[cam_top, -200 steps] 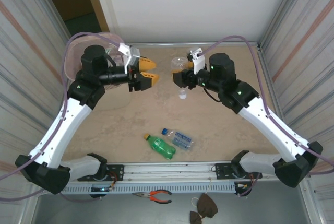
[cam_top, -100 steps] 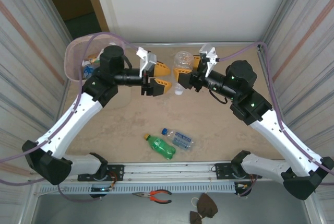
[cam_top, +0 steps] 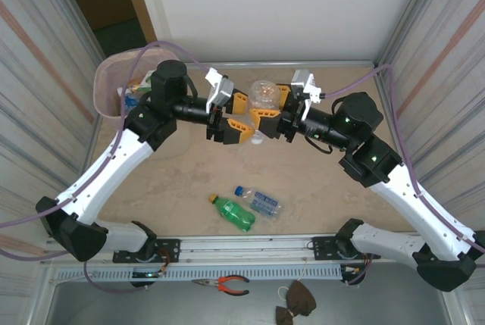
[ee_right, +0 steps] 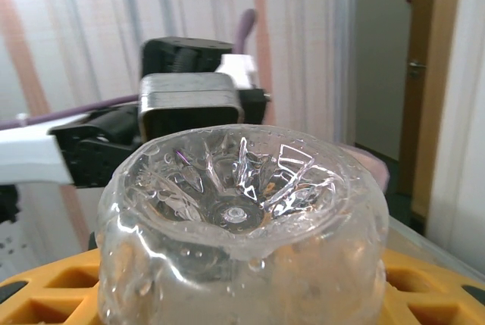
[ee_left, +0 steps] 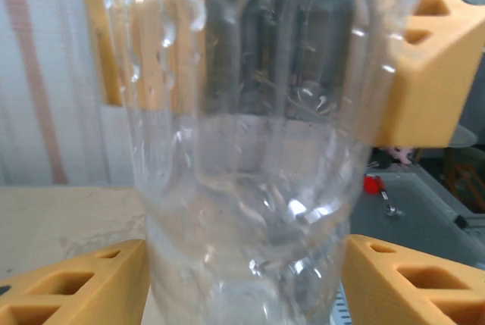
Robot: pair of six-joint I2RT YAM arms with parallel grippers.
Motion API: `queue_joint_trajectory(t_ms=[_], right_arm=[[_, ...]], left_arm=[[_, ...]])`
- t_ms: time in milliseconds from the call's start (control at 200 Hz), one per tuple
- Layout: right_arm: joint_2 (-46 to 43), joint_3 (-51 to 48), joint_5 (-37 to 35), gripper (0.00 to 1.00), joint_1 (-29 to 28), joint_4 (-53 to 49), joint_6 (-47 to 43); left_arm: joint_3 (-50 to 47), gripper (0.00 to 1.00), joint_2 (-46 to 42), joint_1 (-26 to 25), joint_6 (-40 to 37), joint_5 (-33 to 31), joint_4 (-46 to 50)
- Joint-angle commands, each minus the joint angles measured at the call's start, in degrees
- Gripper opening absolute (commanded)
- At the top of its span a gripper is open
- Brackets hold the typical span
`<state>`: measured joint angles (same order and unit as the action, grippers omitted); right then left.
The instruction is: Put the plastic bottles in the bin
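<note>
clear plastic bottle (cam_top: pixel 264 92) mid-air, 12 o'clock, star-moulded base up
right gripper (cam_top: pixel 270 107) clamps it; left gripper (cam_top: pixel 241 115) open, straddling its wall

Green bottle (cam_top: pixel 233 214), blue-capped bottle (cam_top: pixel 262 203) block front centre; bin (cam_top: pixel 101 86) far-left corner.

**Orange Fingers, Clear Plastic**

The arms (cam_top: pixel 114 166) are white with black joints, and purple cables (cam_top: pixel 121 54) loop off them. The left gripper (cam_top: pixel 241 117) and right gripper (cam_top: pixel 271 109) have orange-yellow fingers. The clear bottle (cam_top: pixel 264 92), toward twelve o'clock, is colourless. The table (cam_top: pixel 174 181) is mottled beige. At six o'clock lie a green bottle (cam_top: pixel 233 213) with a yellow-orange cap and a blue-capped bottle (cam_top: pixel 258 201) with a blue label. At ten o'clock the bin (cam_top: pixel 104 86) is pale pink. The pliers (cam_top: pixel 227 285) have red handles.
</note>
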<state>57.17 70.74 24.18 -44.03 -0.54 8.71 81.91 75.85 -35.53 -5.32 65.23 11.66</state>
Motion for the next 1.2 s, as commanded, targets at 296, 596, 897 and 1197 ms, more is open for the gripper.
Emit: queue_joint_trajectory(t_ms=[296, 596, 897, 1197], right_arm=[[-0.13, 2.57, 3.80, 0.51, -2.82, 0.72, -2.95], [-0.16, 2.57, 2.72, 0.52, -3.33, 0.45, -3.93], [-2.45, 2.38, 0.74, 0.72, -4.02, -1.39, -5.62], [-5.78, 0.81, -6.08, 0.81, -4.14, -3.88, -7.81]], left_arm=[[3.24, 0.58, 0.94, -2.26, -1.42, 7.43, -0.44], [3.80, 0.51, 0.69, -2.27, -2.86, 7.72, 1.01], [5.07, 0.50, -0.11, -2.01, -6.57, 5.52, 6.33], [2.91, 0.48, -7.40, 5.57, -6.68, -7.00, 10.32]])
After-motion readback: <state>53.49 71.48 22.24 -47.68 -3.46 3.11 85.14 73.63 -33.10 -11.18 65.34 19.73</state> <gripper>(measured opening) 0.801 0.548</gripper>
